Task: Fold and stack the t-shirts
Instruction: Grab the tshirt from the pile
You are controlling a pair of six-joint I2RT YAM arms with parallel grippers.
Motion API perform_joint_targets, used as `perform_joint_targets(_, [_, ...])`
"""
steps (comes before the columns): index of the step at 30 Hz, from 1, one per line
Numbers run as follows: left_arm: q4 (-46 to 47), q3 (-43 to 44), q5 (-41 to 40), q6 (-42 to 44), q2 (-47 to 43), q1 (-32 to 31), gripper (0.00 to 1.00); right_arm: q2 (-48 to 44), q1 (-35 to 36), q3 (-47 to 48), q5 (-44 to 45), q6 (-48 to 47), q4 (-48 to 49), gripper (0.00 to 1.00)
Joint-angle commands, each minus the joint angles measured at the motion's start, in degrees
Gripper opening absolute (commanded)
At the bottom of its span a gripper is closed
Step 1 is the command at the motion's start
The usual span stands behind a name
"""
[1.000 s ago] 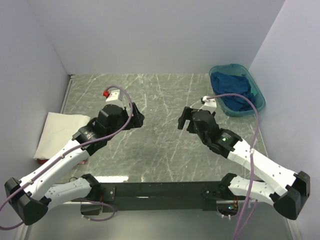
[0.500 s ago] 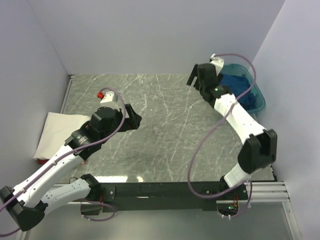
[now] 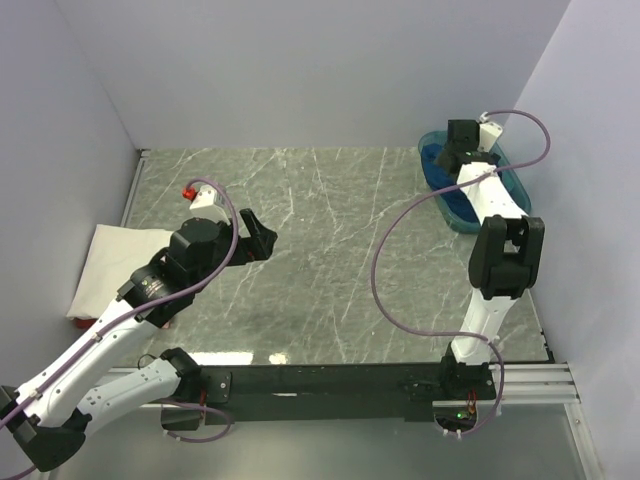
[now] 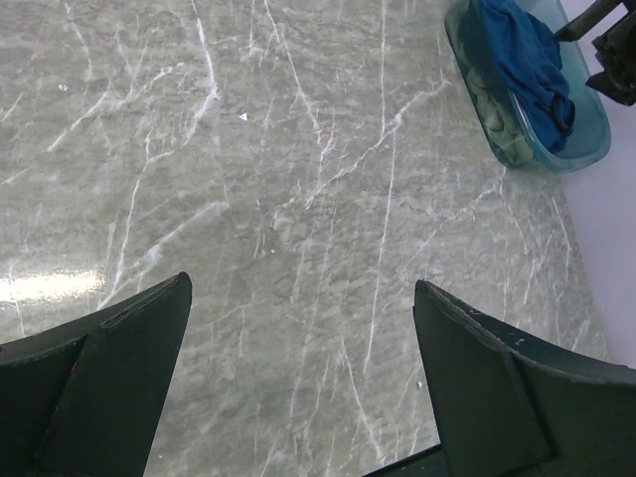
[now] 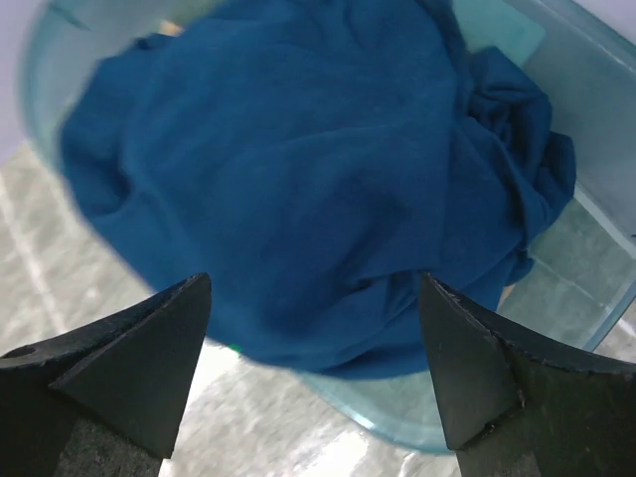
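The right gripper has swung from the middle of the table to the far-right tub and hangs wide open, empty, over the blue shirt inside. The left gripper, open and empty too, has edged left. At least three shirts, one tub: the white shirt lies folded at the table's left edge.

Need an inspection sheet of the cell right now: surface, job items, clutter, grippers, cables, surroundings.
Surface: grey marbled table, middle bare.
Job's things: blue t-shirt bunched in the teal tub, far right; white shirt flat on a red one at the left edge, looks folded.
Clutter: nothing seen.
Grippers: left gripper open over bare table; right gripper open above the blue t-shirt, holding nothing.
Cables: purple cables loop loosely off both arms.
Surroundings: plain pale walls on three sides.
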Motion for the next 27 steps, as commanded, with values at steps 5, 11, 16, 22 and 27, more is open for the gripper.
perform_joint_targets(5, [0.98,-0.03,0.28,0.27,0.15,0.26,1.00,4.37,-3.35,1.61,-5.43,1.53,0.54,0.89])
perform_joint_targets(11, [0.72,0.06,-0.08,-0.17,0.77,0.26,0.99,8.50,-4.32,3.28,-10.88,3.56,-0.60,0.86])
perform_joint_targets(16, [0.80,0.06,-0.34,-0.70,0.86,0.35,0.99,6.14,-4.76,2.31,-10.54,4.00,0.63,0.55])
perform_joint_targets(22, [1.07,0.67,-0.08,-1.05,1.65,0.35,0.99,-0.44,-4.93,2.75,-8.52,3.73,-0.51,0.00])
perform_joint_targets(27, [1.59,1.11,-0.16,-1.22,2.44,0.35,0.99,-7.91,-4.76,3.54,-8.69,2.95,-1.57,0.00])
